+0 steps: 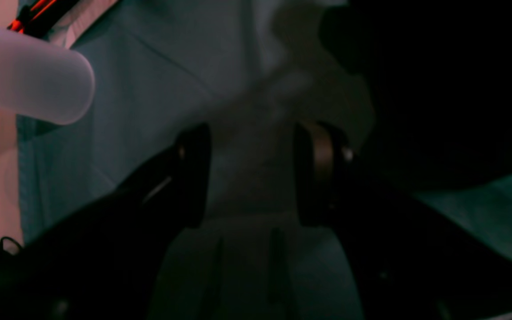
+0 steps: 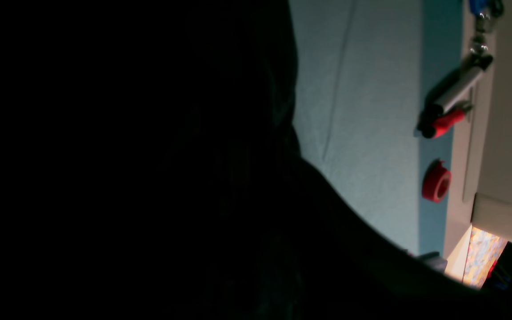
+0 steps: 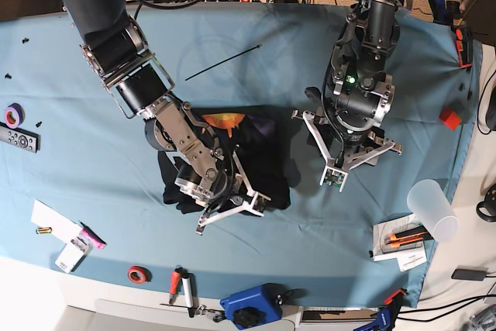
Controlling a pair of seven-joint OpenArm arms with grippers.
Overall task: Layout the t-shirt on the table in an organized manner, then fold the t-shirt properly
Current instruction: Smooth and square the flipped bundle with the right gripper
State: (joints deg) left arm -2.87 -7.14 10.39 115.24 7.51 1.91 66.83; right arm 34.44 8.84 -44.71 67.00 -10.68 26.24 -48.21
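The black t-shirt [image 3: 260, 168] lies bunched at the middle of the table [image 3: 93, 184], its orange and purple print [image 3: 225, 120] showing at the far edge. My right gripper [image 3: 221, 191] is pressed down into the near left part of the heap. Black cloth [image 2: 127, 155] fills most of the right wrist view and hides the fingers, which seem shut on the fabric. My left gripper [image 3: 346, 162] hangs open just right of the shirt. In the left wrist view its fingers [image 1: 194, 173] stand apart over bare blue cloth, with the t-shirt [image 1: 438, 89] at the upper right.
A translucent cup [image 3: 432, 207] stands at the table's right edge, and also shows as the cup [image 1: 25, 75]. A red tape roll [image 2: 436, 181] and markers [image 2: 447, 111] lie near the front edge. A red block [image 3: 449, 118] and a black cable tie [image 3: 225, 62] lie farther back.
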